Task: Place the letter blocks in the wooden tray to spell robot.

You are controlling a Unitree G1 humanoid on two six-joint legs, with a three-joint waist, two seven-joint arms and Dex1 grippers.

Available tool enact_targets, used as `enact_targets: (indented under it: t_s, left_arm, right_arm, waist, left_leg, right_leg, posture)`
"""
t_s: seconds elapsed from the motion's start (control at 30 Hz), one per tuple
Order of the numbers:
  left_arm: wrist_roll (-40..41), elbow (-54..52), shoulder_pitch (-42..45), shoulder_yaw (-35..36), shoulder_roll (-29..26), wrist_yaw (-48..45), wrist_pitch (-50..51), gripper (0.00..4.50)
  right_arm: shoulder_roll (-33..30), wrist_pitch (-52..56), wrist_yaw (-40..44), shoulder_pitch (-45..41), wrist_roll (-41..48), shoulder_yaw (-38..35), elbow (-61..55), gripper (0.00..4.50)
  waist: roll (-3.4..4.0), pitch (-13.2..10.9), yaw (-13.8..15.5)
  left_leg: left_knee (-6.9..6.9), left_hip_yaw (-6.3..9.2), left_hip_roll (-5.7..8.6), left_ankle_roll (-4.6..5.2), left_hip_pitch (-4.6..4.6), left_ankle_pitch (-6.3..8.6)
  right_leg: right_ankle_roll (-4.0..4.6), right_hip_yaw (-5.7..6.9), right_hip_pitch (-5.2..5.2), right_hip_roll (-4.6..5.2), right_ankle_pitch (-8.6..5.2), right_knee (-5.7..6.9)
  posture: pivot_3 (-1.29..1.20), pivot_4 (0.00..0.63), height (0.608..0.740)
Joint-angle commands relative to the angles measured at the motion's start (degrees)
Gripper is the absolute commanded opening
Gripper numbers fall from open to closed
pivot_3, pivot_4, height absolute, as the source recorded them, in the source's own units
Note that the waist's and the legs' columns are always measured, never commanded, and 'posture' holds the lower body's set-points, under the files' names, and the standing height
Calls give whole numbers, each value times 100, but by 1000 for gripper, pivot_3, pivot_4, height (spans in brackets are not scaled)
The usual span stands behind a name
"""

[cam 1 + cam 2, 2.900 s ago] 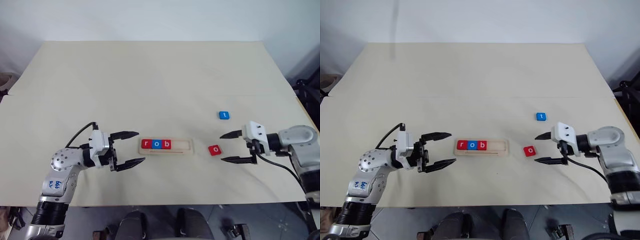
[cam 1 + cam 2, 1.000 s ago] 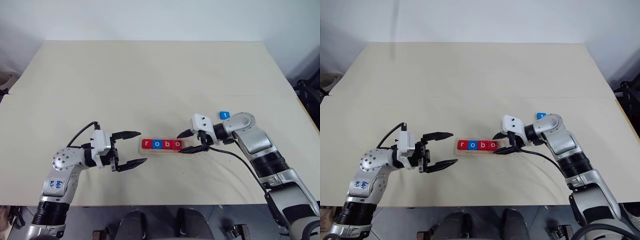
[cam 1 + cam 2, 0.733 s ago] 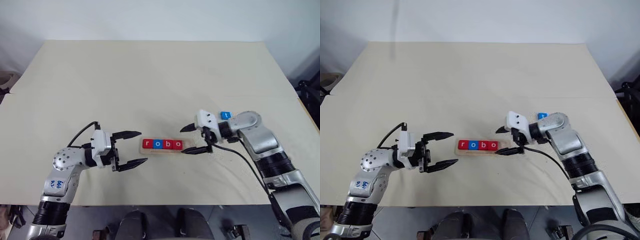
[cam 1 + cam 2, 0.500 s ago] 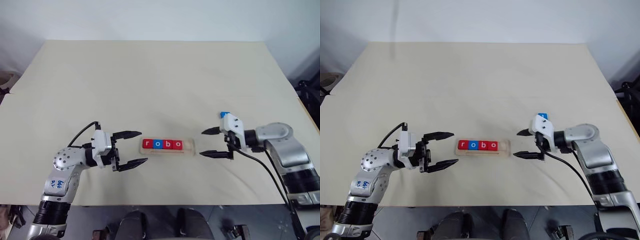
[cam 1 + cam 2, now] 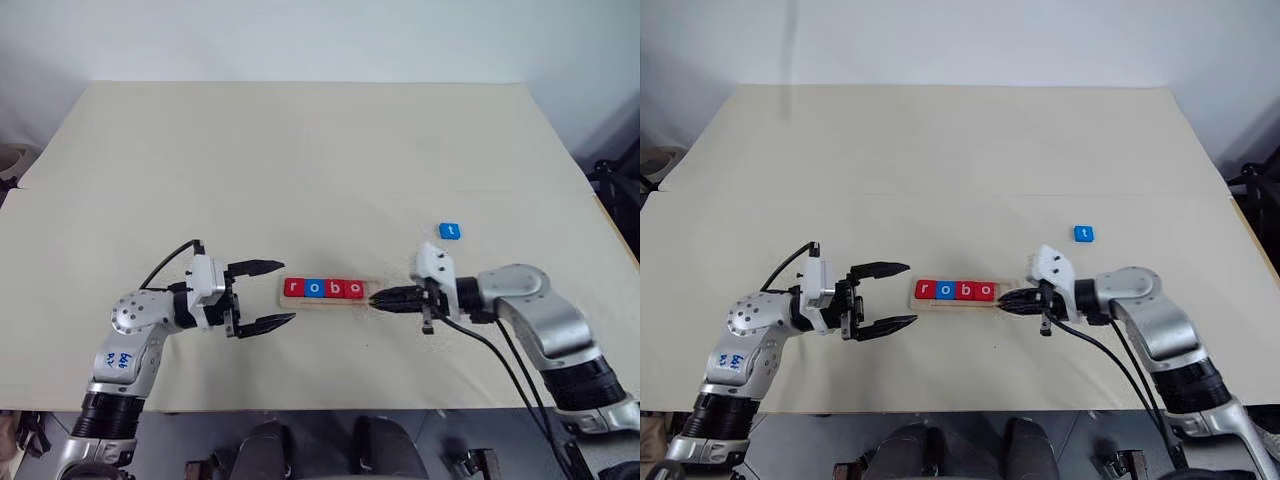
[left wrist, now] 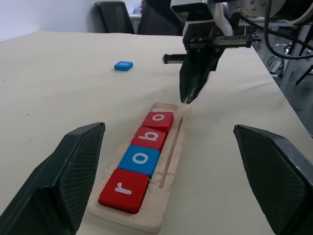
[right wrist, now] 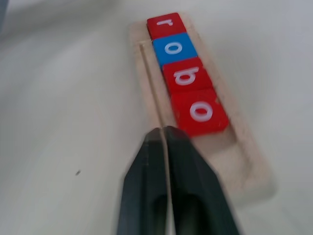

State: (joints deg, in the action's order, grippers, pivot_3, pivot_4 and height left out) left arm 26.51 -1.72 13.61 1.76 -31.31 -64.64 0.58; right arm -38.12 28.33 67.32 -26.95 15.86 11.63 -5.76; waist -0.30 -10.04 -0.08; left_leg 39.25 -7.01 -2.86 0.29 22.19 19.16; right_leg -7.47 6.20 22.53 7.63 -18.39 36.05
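Cream cloth is covering the table [image 5: 300, 160], and the wooden tray [image 5: 378, 291] is sitting near its front edge, serving as the landmark for everything else.

Starting at the right gripper [image 5: 378, 297]: its two black fingers are pressed fully together, holding nothing, and the tips are hovering at the tray's right end, at or just over the empty last slot (whether they are actually touching the wood I cannot tell). Working outward, four letter blocks [image 5: 324, 288] are lying in the tray reading r, o, b, o, with the last red o [image 7: 199, 112] just beside the fingertips. The blue t block [image 5: 449, 231] is waiting on the cloth, well apart from the tray, behind it and to its right. The left gripper [image 5: 262, 296] is hanging open and empty just off the tray's left end.

Risks, as I judge them: closed tips this close could be nudging the tray or tipping the o out of line. Fetching the t, the flat tile may slip, or land rotated.
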Motion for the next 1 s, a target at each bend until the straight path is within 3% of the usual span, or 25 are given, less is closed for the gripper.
enact_targets:
  t_s: [0.03,1.0]
  left_arm:
    - [31,-210,-31,73,-25,26,-50,4500]
    - [23,-276,-39,39,24,189,-75,4500]
  right_arm:
    - [100,-46,-33,-151,-106,185,160,44]
    - [476,-37,-244,-416,-72,184,580,44]
  waist:
    - [0,0,-3]
    - [0,0,-11]
  left_leg:
    - [0,0,0,0,0,0]
    - [0,-1,0,0,1,0]
  right_leg:
    - [0,0,0,0,0,0]
    - [0,1,0,-1,0,1]
  posture:
    - [0,150,740]
    - [0,150,740]
